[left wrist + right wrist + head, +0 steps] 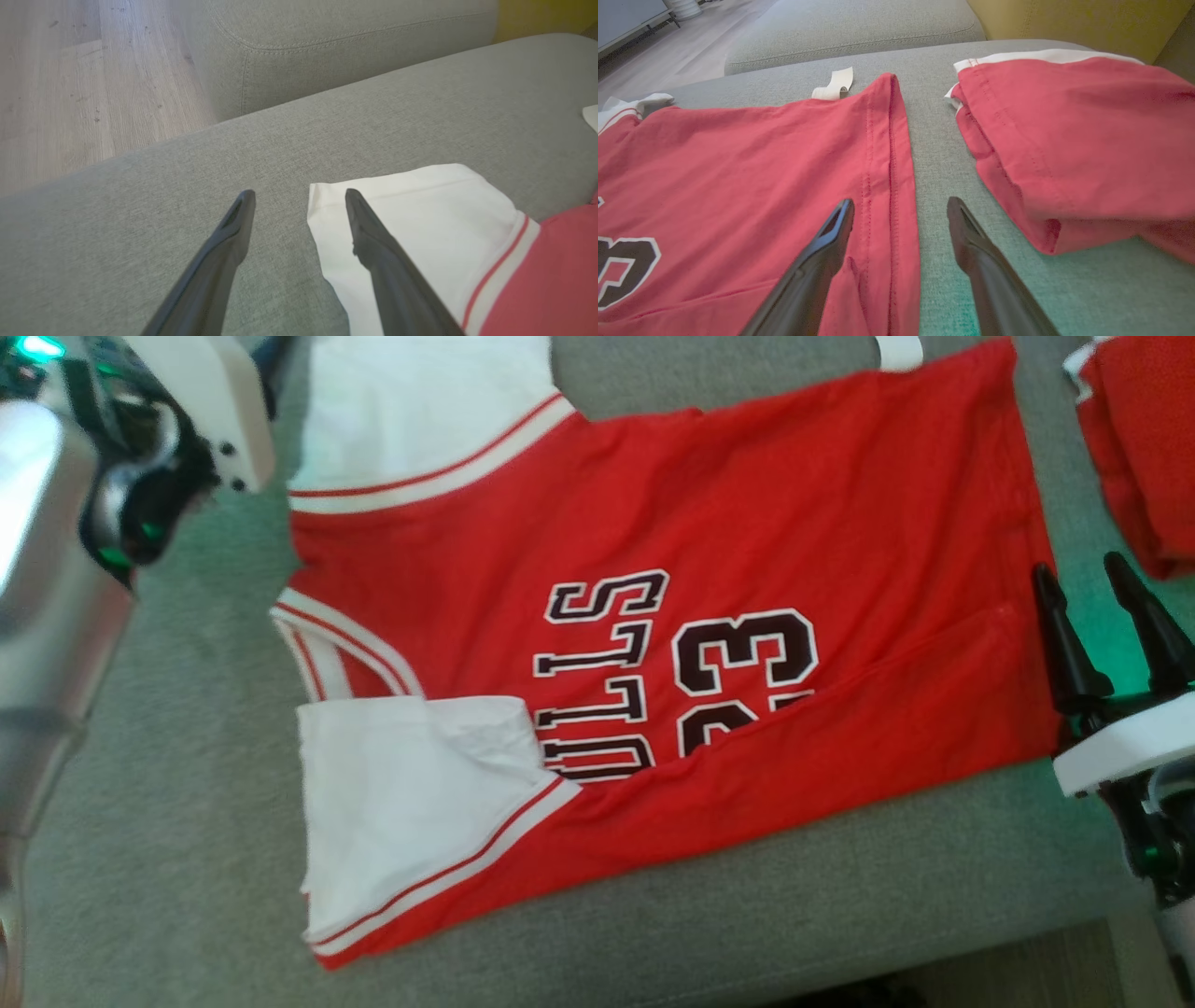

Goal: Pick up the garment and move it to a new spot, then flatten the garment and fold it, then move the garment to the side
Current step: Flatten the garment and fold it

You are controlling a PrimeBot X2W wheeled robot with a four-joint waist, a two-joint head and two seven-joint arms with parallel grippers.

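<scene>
The garment (747,513) is thin, matt red cloth with stitched hems, smooth white cloth sleeves (401,803) edged in striped trim, and flat black-and-white lettering (597,672). The couch (168,821) is coarse grey woven fabric, rough and matt. A folded red garment (1064,140) is of the same dull cloth. The floor (70,93) is pale wood-grain board with a low sheen. The left gripper (300,192) and right gripper (900,199) have smooth, dark, matt fingers. The forearm (47,579), blurred here, may be glossy silver metal.
</scene>
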